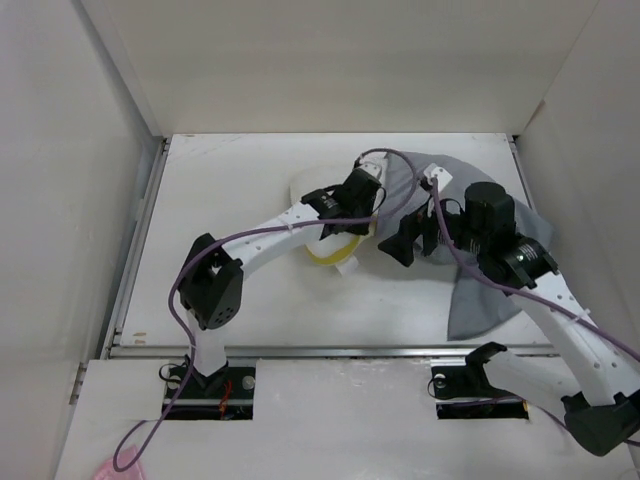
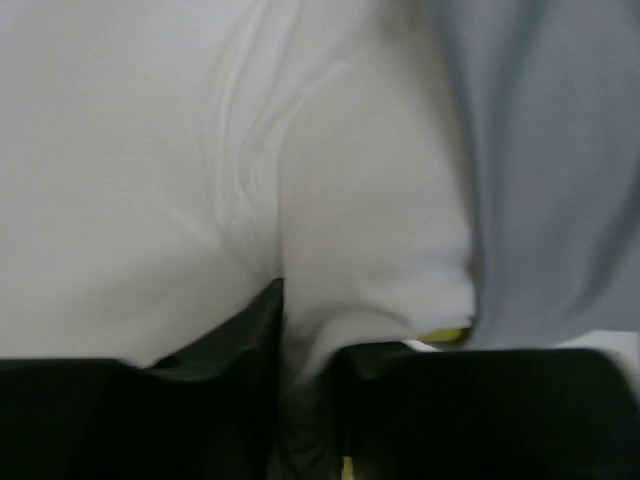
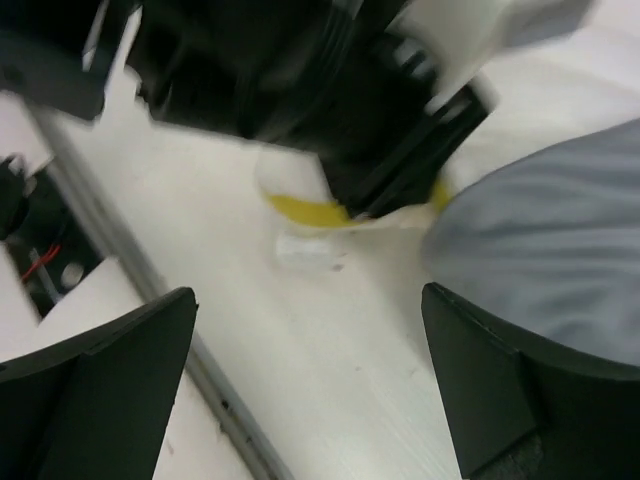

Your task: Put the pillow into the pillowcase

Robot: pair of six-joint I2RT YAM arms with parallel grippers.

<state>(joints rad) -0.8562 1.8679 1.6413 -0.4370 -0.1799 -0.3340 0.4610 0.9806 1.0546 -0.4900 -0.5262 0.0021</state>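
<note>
Left hand (image 1: 358,195): over the middle of the tabletop (image 1: 240,180), closed, its fingers (image 2: 220,350) pinching a fold of white fabric that bulges up between them.
Pillow (image 1: 303,187): mid-tabletop, held by the left hand and partly hidden under it. The white body is bunched and the yellow band (image 1: 333,256) shows along its near edge. In the left wrist view the grey cloth lies against its right side; I cannot tell whether any of it is inside the opening.
Right hand (image 1: 396,238): just right of the pillow, high over the tabletop. Its jaws are spread wide with nothing between them, only bare tabletop.
Pillowcase (image 1: 485,300): grey and wrinkled, spread over the right part of the tabletop from the far side to near the front edge. It is partly covered by the right arm, and its left edge touches the pillow.
</note>
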